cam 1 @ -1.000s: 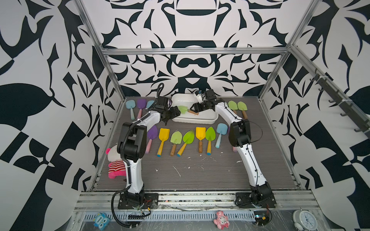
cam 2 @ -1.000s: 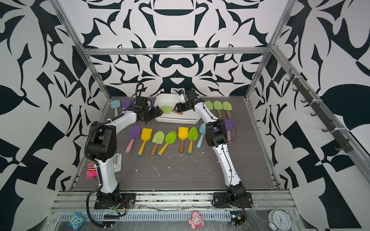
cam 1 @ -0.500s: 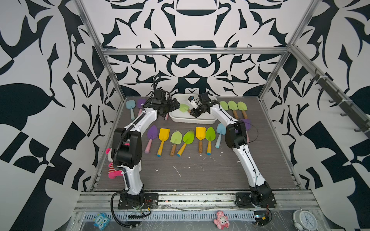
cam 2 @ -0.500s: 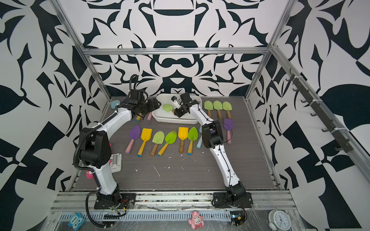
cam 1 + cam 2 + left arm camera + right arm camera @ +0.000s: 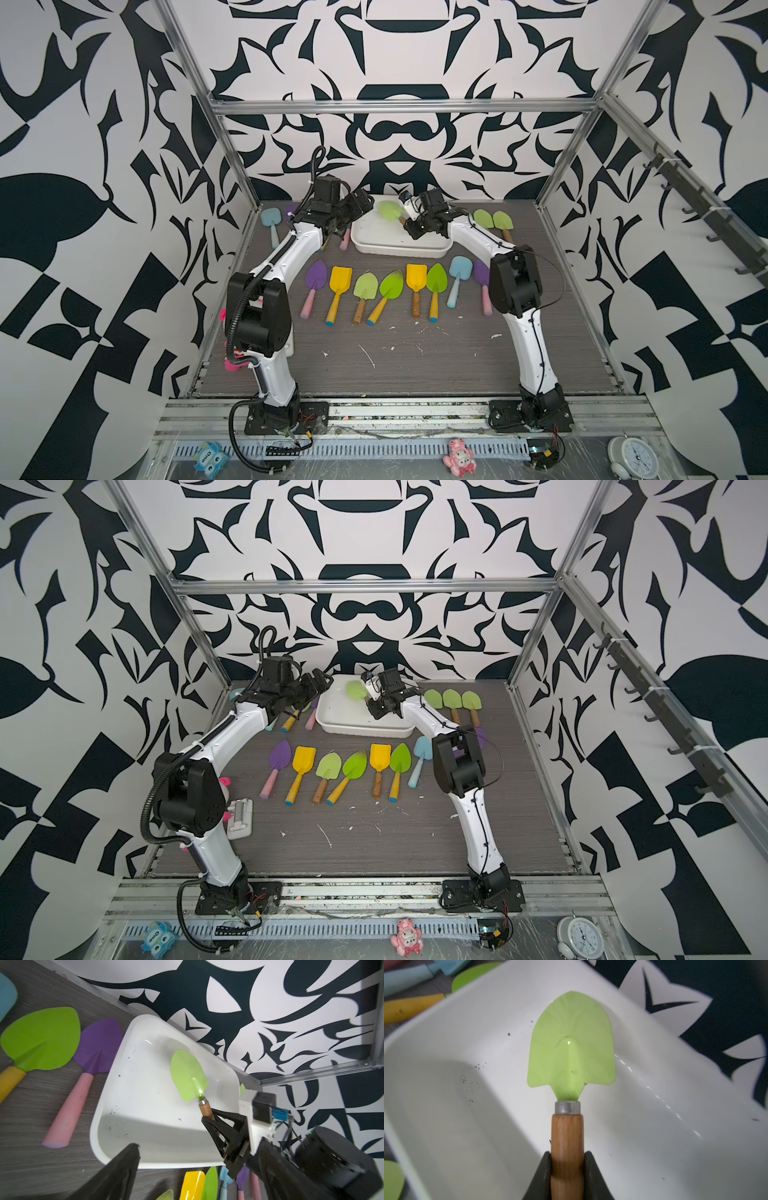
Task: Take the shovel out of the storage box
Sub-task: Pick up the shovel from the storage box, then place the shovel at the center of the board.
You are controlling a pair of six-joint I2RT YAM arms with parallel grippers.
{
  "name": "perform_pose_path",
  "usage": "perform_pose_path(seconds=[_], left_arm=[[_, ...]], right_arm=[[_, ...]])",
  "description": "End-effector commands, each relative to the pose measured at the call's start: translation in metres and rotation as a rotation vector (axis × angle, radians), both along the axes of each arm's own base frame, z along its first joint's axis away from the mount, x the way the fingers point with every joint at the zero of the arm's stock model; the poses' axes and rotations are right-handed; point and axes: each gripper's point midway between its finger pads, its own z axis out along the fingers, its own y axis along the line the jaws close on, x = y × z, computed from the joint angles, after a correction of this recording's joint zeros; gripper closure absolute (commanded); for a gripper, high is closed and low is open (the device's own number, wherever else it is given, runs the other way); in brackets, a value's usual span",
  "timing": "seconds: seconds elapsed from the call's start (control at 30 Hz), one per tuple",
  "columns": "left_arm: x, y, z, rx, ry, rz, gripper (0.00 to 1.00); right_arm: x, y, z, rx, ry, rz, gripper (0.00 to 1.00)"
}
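The shovel (image 5: 571, 1047) has a pale green blade and a wooden handle. My right gripper (image 5: 568, 1155) is shut on that handle, one finger on each side. In both top views the shovel (image 5: 390, 210) (image 5: 356, 690) slants up over the far left part of the white storage box (image 5: 399, 249) (image 5: 361, 728), with the right gripper (image 5: 409, 224) above the box's middle. My left gripper (image 5: 361, 201) (image 5: 322, 679) hovers open and holds nothing, just off the box's far left corner. The left wrist view shows the box (image 5: 108, 1084), the shovel (image 5: 188, 1078) and the open left gripper (image 5: 197, 1147).
A row of several coloured toy shovels (image 5: 386, 286) lies on the grey table in front of the box. More shovels lie to its left (image 5: 270, 220) and right (image 5: 494, 220). A pink plush toy (image 5: 230, 361) sits by the left arm's base. White crumbs (image 5: 370, 357) dot the table's front.
The right gripper has closed on the shovel's handle and tipped its blade up from the box floor. The left gripper has risen.
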Motion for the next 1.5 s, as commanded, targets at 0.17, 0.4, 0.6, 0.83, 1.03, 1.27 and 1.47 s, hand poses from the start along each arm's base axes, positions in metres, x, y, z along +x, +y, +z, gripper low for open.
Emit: perform_pose_path(seconds=[0.17,0.4,0.6,0.83,1.03,1.27,1.47], left_arm=[[0.030,-0.047,0.050,-0.278,-0.120,-0.041,0.05],[0.046,-0.078,0.048,-0.397,-0.162,-0.094,0.06],[0.048,-0.103,0.033,-0.468,-0.139,-0.152,0.24],[0.044,-0.111,0.032,-0.512,-0.136,-0.199,0.74],[0.040,-0.105,0.045,-0.552,-0.185,-0.229,1.00],[0.030,-0.101,0.091,-0.607,-0.313,-0.330,1.00],[0.022,-0.110,0.118,-0.684,-0.408,-0.439,1.00]], right_arm=[[-0.040,-0.007,0.120,0.203,-0.119,-0.006,1.00],[-0.073,-0.011,0.136,0.292,-0.079,-0.019,1.00],[-0.089,-0.010,0.138,0.309,-0.065,-0.026,1.00],[-0.095,-0.011,0.138,0.320,-0.054,-0.028,1.00],[-0.102,-0.017,0.152,0.420,-0.040,0.004,0.78],[-0.098,-0.058,0.181,0.721,0.106,0.014,0.38],[-0.106,-0.042,0.192,0.864,0.225,0.166,0.37]])
